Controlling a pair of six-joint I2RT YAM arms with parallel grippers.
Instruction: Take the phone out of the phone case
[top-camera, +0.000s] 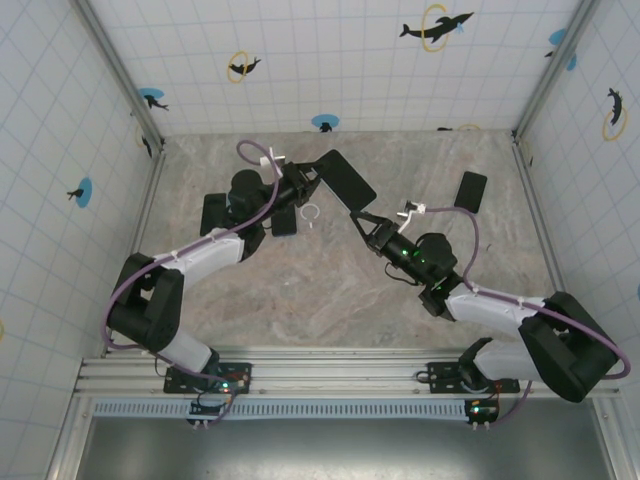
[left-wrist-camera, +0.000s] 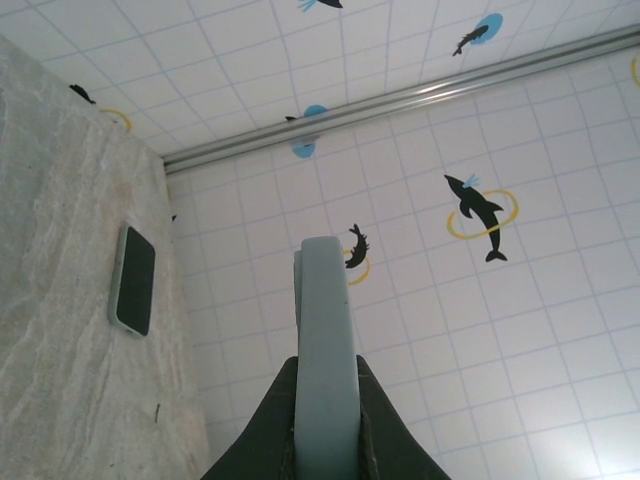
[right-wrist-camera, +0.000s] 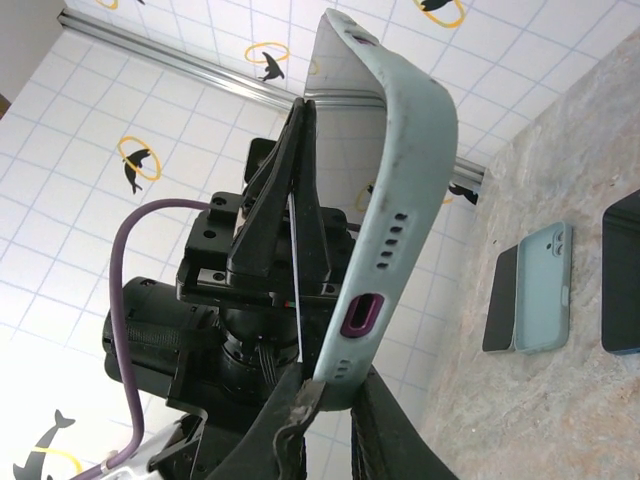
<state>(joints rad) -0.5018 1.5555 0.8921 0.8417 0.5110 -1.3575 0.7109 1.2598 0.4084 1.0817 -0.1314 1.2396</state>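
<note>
The phone case (right-wrist-camera: 410, 180), pale blue-grey, is held up off the counter (top-camera: 300, 300) between the two arms, with both claws on it. The left claw (top-camera: 305, 183) sits at the case's left end, its fingers pressed together on the flat faces; in the left wrist view the case stands edge-on between the two dark fingers (left-wrist-camera: 385, 435). The right claw (right-wrist-camera: 335, 400) is at the opposite, lower-right end of the case, its jaws pinched on the bottom edge just beside the port opening and the row of speaker holes. The phone (top-camera: 345, 180) sits inside the case, its dark face turned upward between the two claws; how firmly it is seated at the edges cannot be told. From the right wrist, the case's short bottom edge runs straight to a rounded corner, with the left claw's fingers behind it. To the right of the case, well apart from it, a second phone (top-camera: 470, 190) lies flat on the counter.
</note>
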